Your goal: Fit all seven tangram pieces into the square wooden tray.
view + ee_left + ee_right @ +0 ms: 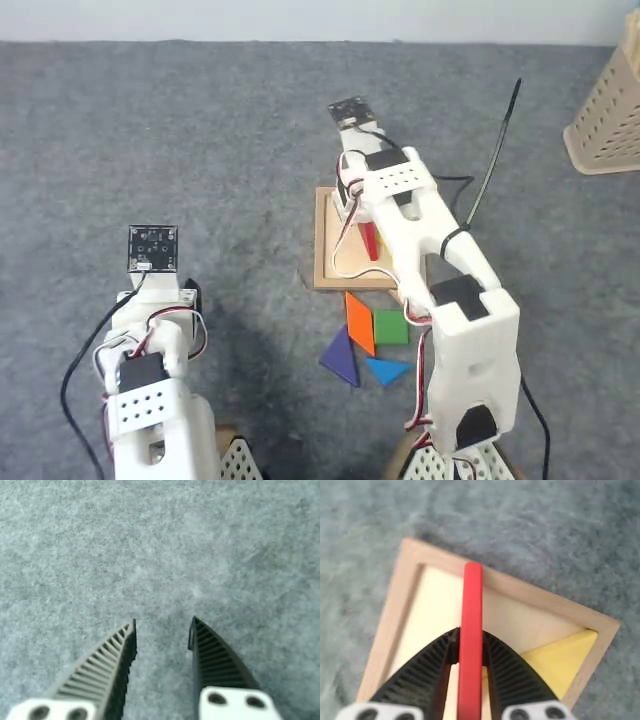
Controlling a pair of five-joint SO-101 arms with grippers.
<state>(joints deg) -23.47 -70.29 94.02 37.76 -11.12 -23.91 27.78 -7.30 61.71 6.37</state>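
Over the tray (399, 592), right pincer (470, 639) clamps the red piece (472, 592) edgewise.

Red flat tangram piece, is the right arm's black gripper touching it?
Touching. The right wrist view shows the right gripper clamping the flat red tangram piece, a black ribbed finger pressed on each face, over the square wooden tray.

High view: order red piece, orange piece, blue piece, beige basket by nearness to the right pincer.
1. Red piece, gripped by the right pincer.
2. Orange piece, beside the tray.
3. Blue piece, beyond the orange one.
4. Beige basket, far corner.
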